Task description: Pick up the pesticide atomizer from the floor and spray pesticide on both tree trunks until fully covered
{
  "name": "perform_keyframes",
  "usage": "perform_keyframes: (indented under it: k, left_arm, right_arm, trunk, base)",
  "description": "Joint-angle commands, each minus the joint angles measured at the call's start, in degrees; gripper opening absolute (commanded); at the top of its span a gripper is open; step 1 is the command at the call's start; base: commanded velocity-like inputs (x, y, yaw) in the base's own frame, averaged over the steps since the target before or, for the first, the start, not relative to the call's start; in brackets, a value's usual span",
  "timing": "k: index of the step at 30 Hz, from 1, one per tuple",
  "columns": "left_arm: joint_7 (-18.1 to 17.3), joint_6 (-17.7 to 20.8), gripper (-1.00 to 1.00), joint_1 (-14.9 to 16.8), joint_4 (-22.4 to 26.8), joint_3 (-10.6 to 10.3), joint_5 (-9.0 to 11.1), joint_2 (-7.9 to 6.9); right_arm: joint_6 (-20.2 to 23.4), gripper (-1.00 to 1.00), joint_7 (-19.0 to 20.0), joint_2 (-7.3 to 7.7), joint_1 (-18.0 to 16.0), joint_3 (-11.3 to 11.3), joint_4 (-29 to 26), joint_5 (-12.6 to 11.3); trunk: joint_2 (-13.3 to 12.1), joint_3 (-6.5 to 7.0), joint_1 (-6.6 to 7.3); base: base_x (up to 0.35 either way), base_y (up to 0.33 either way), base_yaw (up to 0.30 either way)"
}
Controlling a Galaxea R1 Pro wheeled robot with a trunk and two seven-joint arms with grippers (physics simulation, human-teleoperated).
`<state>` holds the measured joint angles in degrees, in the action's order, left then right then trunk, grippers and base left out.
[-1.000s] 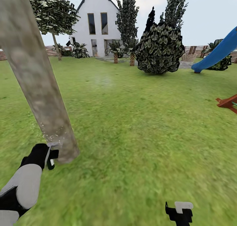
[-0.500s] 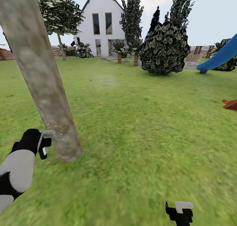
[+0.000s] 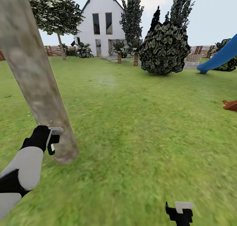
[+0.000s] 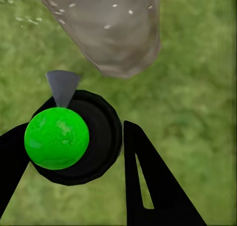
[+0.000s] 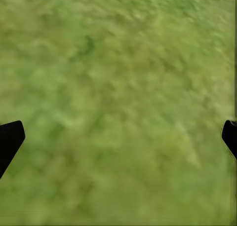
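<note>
While the head view looks across the lawn (image 3: 138, 127), the near tree trunk (image 3: 36, 78) runs from upper left down to lower left of frame, leaning. Left gripper (image 3: 52, 141) sits at lower left, close in front of the trunk's base, holding the pesticide atomizer (image 3: 55, 131) with its pale nozzle at the bark. Small white specks dot the bark there, likely spray. It is held that close probably so the spray lands on the trunk and not the grass. A second tree (image 3: 54, 12) stands upper left, well apart, beside the white house (image 3: 102, 22). Round bush (image 3: 163, 48) upper centre, blue slide (image 3: 220, 56) at right edge. Right gripper (image 3: 179, 213) hangs at bottom centre-right, idle over grass.

Left wrist view: black fingers (image 4: 148, 181) pinch the atomizer (image 4: 74, 137), green ball cap at centre left, grey nozzle cone pointing at the trunk base (image 4: 108, 33) in upper frame, near but apart.

Right wrist view: fingertips (image 5: 10, 139) show at the far left and right edges, spread wide, nothing between, just blurry grass (image 5: 118, 102).
</note>
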<state>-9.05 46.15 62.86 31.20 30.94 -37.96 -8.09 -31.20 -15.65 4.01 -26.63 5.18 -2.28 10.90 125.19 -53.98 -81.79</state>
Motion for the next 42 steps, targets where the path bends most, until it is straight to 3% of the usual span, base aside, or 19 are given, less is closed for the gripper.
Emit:
perform_keyframes:
  k: [1,15,30,39,42]
  left_arm:
    - [0.0,0.0,-1.00,0.0,0.0,0.1,0.0,-0.06]
    - [0.0,-0.1,-1.00,-0.2,-0.1,0.3,0.0,-0.45]
    - [0.1,0.0,-1.00,-0.3,-0.1,0.3,0.0,-0.51]
    - [0.1,0.0,-1.00,-0.3,-0.1,0.3,0.0,-0.52]
    - [0.0,-0.1,-1.00,-0.8,-0.2,0.3,0.0,-1.68]
  right_arm:
    - [0.0,1.00,0.0,-0.04,0.0,0.0,0.0,0.0]
    - [0.0,1.00,0.0,-0.14,0.0,0.0,0.0,0.0]
    - [0.0,1.00,0.0,-0.15,0.0,0.0,0.0,0.0]
    - [0.0,1.00,0.0,-0.15,0.0,0.0,0.1,0.0]
    - [0.0,1.00,0.0,-0.15,0.0,0.0,0.1,0.0]
  trunk:
    - [0.0,0.00,0.00]
    - [0.0,0.00,0.00]
    - [0.0,0.00,0.00]
    - [0.0,0.00,0.00]
    - [0.0,0.00,0.00]
  base:
    - [0.002,-0.274,0.000]
    - [0.132,-0.237,0.196]
    - [0.219,-0.200,0.020]
    - [0.181,-0.225,0.259]
    - [0.179,-0.227,0.276]
